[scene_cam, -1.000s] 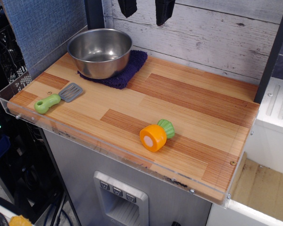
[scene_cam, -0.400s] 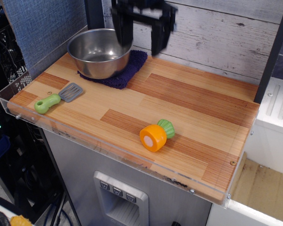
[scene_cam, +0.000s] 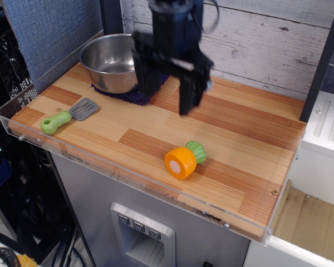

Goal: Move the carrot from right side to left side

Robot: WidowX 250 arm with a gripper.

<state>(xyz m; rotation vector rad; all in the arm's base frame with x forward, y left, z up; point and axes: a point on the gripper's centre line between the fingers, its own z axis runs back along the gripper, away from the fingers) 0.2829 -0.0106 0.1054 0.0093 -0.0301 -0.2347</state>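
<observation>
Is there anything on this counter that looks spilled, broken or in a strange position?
Nothing stands out. The carrot lies on its side, just the top piece, cut flat. The spatula lies flat near the left edge, and the metal bowl sits upright on a purple cloth. The open gripper holds nothing.

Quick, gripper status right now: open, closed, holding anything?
Gripper: open, holding nothing, above the board; the carrot lies untouched below it.

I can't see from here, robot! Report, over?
Claw open, empty, above the board. Carrot lying right-front, untouched. Nothing between them; spatula far left.
</observation>
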